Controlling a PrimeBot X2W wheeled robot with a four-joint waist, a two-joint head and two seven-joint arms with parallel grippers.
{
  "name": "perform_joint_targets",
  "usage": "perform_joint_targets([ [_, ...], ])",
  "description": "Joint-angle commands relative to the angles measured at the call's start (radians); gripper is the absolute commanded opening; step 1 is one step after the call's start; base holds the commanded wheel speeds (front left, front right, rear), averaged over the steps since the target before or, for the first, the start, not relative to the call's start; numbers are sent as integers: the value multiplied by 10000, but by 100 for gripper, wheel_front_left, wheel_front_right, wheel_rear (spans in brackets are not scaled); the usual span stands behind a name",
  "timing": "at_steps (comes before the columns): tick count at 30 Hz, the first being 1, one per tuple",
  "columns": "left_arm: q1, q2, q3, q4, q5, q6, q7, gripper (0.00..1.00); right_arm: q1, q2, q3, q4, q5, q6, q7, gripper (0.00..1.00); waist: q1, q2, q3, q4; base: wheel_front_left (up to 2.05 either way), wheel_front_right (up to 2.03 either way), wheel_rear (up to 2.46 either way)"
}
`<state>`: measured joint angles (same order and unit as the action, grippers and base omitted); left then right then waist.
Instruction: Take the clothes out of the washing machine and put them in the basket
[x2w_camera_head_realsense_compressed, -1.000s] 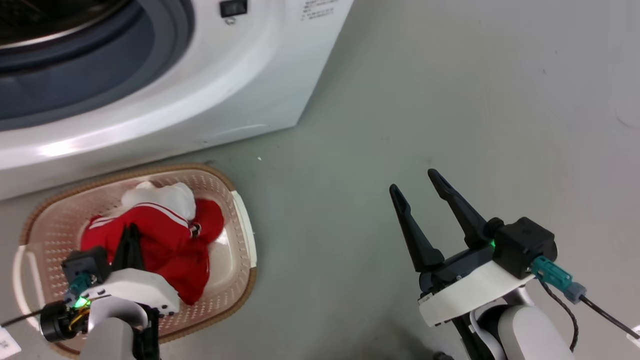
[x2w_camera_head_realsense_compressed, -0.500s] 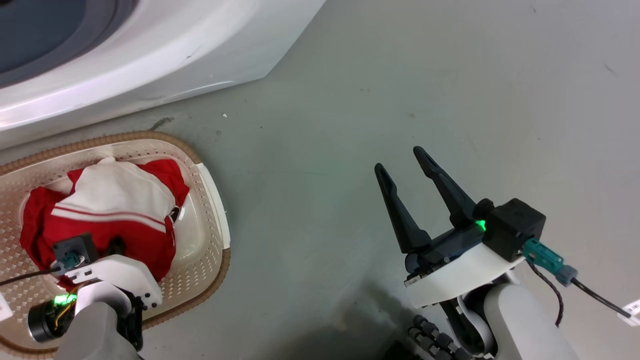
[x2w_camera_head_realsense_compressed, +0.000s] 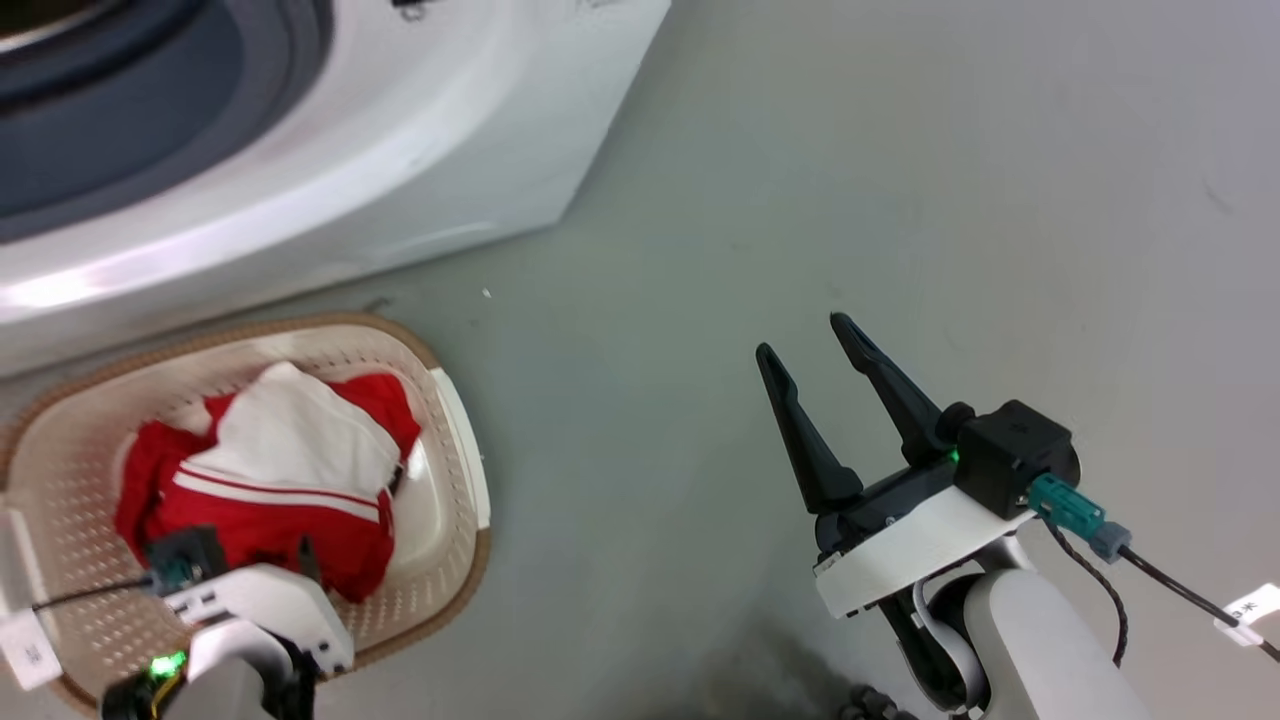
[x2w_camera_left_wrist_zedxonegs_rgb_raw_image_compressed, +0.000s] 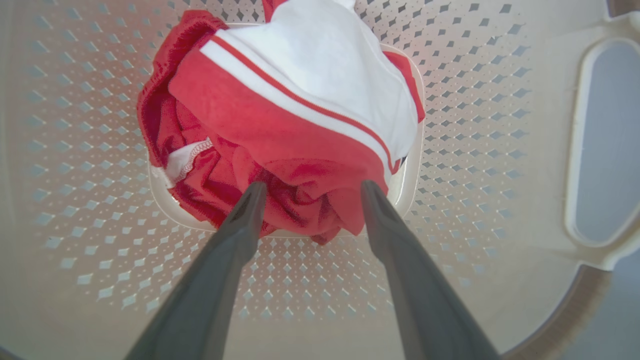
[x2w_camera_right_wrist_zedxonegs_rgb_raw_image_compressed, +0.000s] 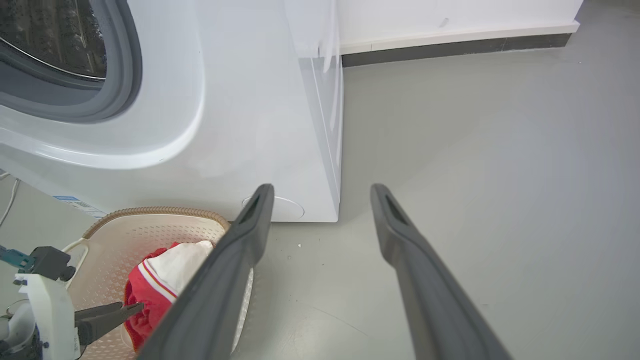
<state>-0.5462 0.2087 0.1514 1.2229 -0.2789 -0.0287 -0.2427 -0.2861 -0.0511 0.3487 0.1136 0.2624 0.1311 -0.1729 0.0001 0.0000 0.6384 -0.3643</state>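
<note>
1. The left gripper (x2w_camera_left_wrist_zedxonegs_rgb_raw_image_compressed: 312, 186) points down into the basket (x2w_camera_left_wrist_zedxonegs_rgb_raw_image_compressed: 475, 150). Its fingers are apart and pinch nothing. The tips sit at the near edge of the clothes (x2w_camera_left_wrist_zedxonegs_rgb_raw_image_compressed: 280, 115), with a red fold showing between them. Whether they touch the fabric cannot be told.
2. The right gripper (x2w_camera_head_realsense_compressed: 802, 335) hangs over the bare floor (x2w_camera_head_realsense_compressed: 800, 200), well apart from the basket on its right side. Its fingers are spread and empty.
3. The clothes lie crumpled on the basket's bottom, straight ahead of the left fingers. A white panel lies uppermost, and a thin red stripe runs slantwise across the pile.
4. The basket stands on the floor just in front of the washing machine (x2w_camera_head_realsense_compressed: 400, 130).
5. The grey-rimmed porthole (x2w_camera_right_wrist_zedxonegs_rgb_raw_image_compressed: 115, 75) is farthest — beyond the basket, up and to the left in the head view, on the left arm's side.
   - The deposit looks done, so the likely next move is back to the drum.
   - That move turns on the opening lying above and past the basket wall, and the left arm is judged nearer to it than the right.
   - The left fingers would need to rise clear of the rim first, or they may snag fabric or drag the basket.
   - The drum's inside is too dark to tell whether any garment is in there.
</note>
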Motion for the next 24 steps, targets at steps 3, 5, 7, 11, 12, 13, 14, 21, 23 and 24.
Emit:
perform_joint_targets([
  [3, 584, -281, -54, 117, -49, -230, -170, 100, 334, 16, -124, 179, -148, -7, 169, 100, -1, 0, -1607, 511, 0, 0, 0],
  [5, 878, -495, -123, 46, 10, -282, -212, 100, 568, 13, -288, 249, -295, -7, 324, 100, -1, 0, -2260, 716, 0, 0, 0],
  [7, 1231, -657, -137, -243, 15, -301, -233, 100, 881, 13, -422, 247, -453, -7, 501, 100, -1, 0, -2836, 926, 0, 0, 0],
  [11, 2139, -990, -133, -1291, 141, -215, -233, 100, 1496, 13, -746, 113, -722, -7, 865, 100, -1, 0, -3892, 1337, 0, 0, 0],
  [12, 2354, -1084, -100, -1548, 158, -181, -230, 100, 1668, 13, -817, 77, -783, -7, 955, 100, -1, 0, -4148, 1435, 0, 0, 0],
  [13, 2574, -1160, -83, -1800, 189, -169, -223, 100, 1842, 15, -883, 20, -845, -7, 1038, 100, -1, 0, -4393, 1525, 0, 0, 0],
  [14, 2765, -1227, -97, -2046, 232, -166, -223, 100, 1998, 15, -944, -50, -895, -7, 1146, 100, -1, 0, -4610, 1607, 0, 0, 0],
  [21, 3901, -1509, -352, -3882, 553, -84, -226, 100, 3038, 15, -1255, -618, -1155, -7, 1742, 100, -1, 0, -5867, 2187, 0, 0, 0],
  [23, 4141, -1547, -497, -4489, 682, -55, -226, 100, 3282, 15, -1322, -811, -1222, -7, 1871, 100, -1, 0, -6119, 2349, 0, 0, 0],
  [24, 4265, -1563, -583, -4820, 749, -48, -225, 100, 3384, 15, -1349, -894, -1237, -7, 1926, 100, -1, 0, -6236, 2416, 0, 0, 0],
])
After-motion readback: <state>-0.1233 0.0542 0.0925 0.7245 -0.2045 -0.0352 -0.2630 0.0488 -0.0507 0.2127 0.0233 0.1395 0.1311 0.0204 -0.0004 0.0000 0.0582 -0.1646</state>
